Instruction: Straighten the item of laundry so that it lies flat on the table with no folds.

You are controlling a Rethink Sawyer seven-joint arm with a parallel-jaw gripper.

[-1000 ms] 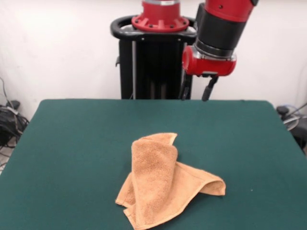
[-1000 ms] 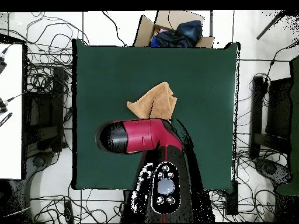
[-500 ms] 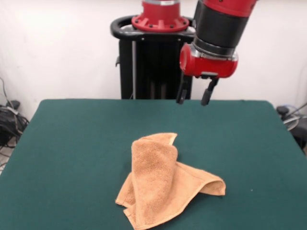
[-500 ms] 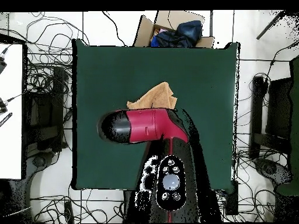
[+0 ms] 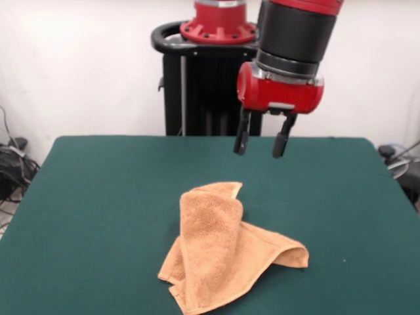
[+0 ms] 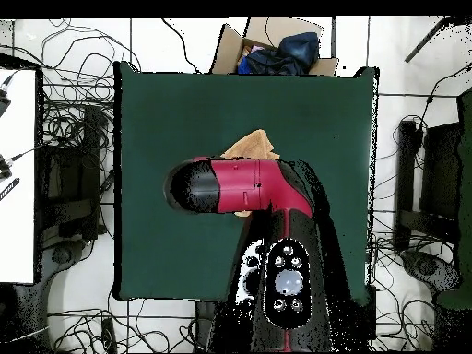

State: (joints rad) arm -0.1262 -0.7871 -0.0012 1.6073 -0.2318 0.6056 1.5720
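Observation:
The orange-tan towel (image 5: 220, 249) lies crumpled and folded over itself on the dark green table (image 5: 98, 197), near the front middle in the front view. One flap stands up and drapes across the rest. My gripper (image 5: 260, 143) hangs open and empty above the table, behind the towel and a little to its right, well clear of it. In the overhead view the red arm (image 6: 235, 184) covers most of the towel (image 6: 251, 145); its far part shows beyond the arm, and a small bit on the near side. The gripper itself is hidden there.
The black pedestal (image 5: 210, 85) stands at the table's far edge. A cardboard box with dark cloth (image 6: 277, 48) sits off the table's far side in the overhead view. Cables (image 6: 64, 138) lie on the floor around the table.
The arm has moved forward over the table toward the towel and risen a little. Both gripper fingers now show, spread apart. The towel has not moved.

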